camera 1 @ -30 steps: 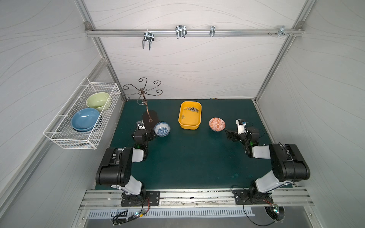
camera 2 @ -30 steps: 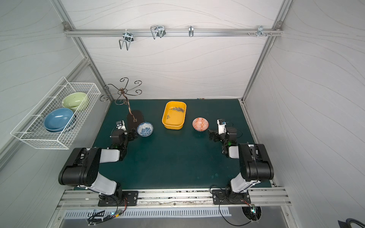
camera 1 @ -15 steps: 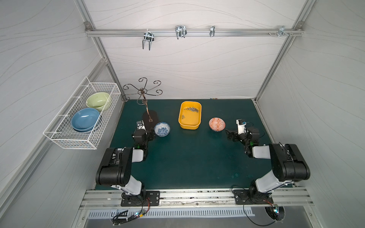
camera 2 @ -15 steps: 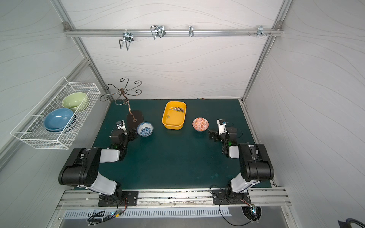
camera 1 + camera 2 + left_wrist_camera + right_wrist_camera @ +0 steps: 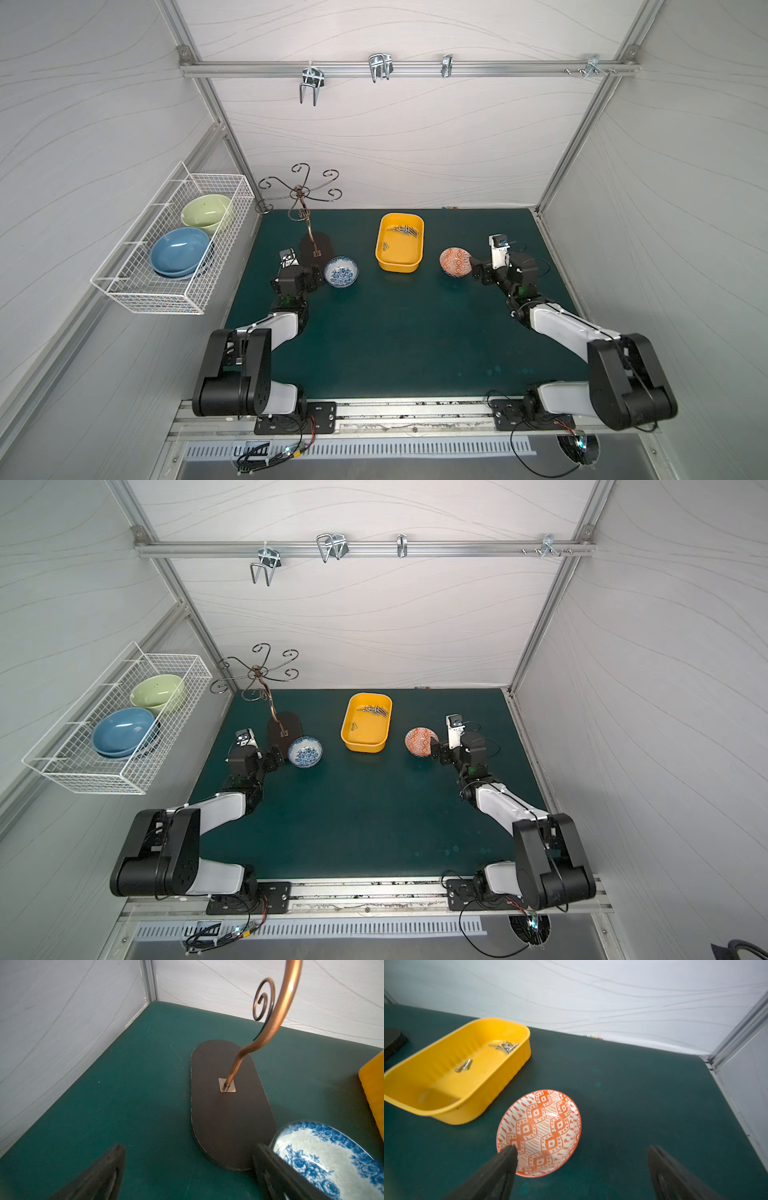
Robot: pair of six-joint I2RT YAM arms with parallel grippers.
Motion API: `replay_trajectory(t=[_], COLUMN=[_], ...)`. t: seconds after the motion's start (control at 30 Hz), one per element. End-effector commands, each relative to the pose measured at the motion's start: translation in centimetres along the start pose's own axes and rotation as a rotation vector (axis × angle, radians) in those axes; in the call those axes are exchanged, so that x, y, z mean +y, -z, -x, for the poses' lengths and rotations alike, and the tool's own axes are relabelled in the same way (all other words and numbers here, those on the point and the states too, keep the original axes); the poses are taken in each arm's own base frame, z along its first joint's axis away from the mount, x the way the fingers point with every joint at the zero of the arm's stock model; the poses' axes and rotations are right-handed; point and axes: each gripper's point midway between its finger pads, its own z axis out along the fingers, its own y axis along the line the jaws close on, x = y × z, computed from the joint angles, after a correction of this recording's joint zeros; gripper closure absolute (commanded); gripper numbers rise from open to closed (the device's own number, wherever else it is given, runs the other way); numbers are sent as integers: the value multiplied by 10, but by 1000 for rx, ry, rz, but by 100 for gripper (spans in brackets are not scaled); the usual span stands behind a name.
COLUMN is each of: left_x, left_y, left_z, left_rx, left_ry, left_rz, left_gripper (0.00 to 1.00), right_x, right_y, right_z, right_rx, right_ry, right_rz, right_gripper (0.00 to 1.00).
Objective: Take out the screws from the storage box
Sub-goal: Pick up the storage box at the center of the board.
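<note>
- Right gripper [image 5: 581,1151] spread, empty, just beside the orange bowl [image 5: 542,1132]; left gripper [image 5: 189,1147] likewise, beside the blue bowl [image 5: 324,1155].
- Risk: reaching out could nudge either bowl.
- Storage box [image 5: 504,1088] beyond; looks light, may slide.
- Screws [image 5: 505,1046] mostly heaped at its far end; thin, could slip a pinch.
- Versus a second ago: both arms rose, nothing else visibly moved.

The storage box [image 5: 401,254] sits near the rear edge of the surface [image 5: 395,332], screws [image 5: 405,230] in its rear end; one bowl [image 5: 340,271] lies left, another bowl [image 5: 455,262] right.

On the green table [image 5: 395,332] stand a yellow box [image 5: 399,267], a blue bowl [image 5: 340,271], an orange bowl [image 5: 454,262] and a hook stand [image 5: 317,249].
</note>
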Motion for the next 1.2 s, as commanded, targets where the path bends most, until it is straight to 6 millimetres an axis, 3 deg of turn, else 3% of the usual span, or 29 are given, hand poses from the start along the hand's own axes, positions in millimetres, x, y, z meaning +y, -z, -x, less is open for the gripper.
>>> replay_trajectory(t=[0.0,0.07,0.13,0.23,0.33,0.43,0.53,0.6,0.67,0.73,0.87,0.97,1.17], left_x=[6,12,21,39,58,46,7,-8,-12,-2,10,19,12], left_y=[11,20,31,49,70,93,117,130,140,144,158,169,177], left_z=[22,30,36,48,48,54,59,54,50,39,40,44,48], left_rx=[2,52,134,179,137,157,196,224,237,254,274,239,202], left_ry=[50,90,132,156,234,332,468,569,613,682,739,759,816], left_rz=[36,82,149,286,378,278,15,-94,-137,-78,-44,-19,-101], left_gripper=[0,0,0,0,0,0,0,0,0,0,1,0,0], right_x=[2,-3,-14,18,49,70,88,107,129,147,192,197,207], right_y=[20,31,40,46,49,59,78,89,93,89,92,66,5], right_z=[15,42,51,75,82,95,108,116,123,126,115,100,46], right_rx=[-8,-79,-28,57,140,156,67,-6,-64,-53,101,200,386], right_ry=[-58,-156,-351,-363,-356,-311,-220,-108,-16,100,371,490,765], right_rz=[17,-9,-73,124,303,428,483,515,572,586,749,713,626], right_gripper=[1,1,1,1,1,1,1,1,1,1,1,1,1])
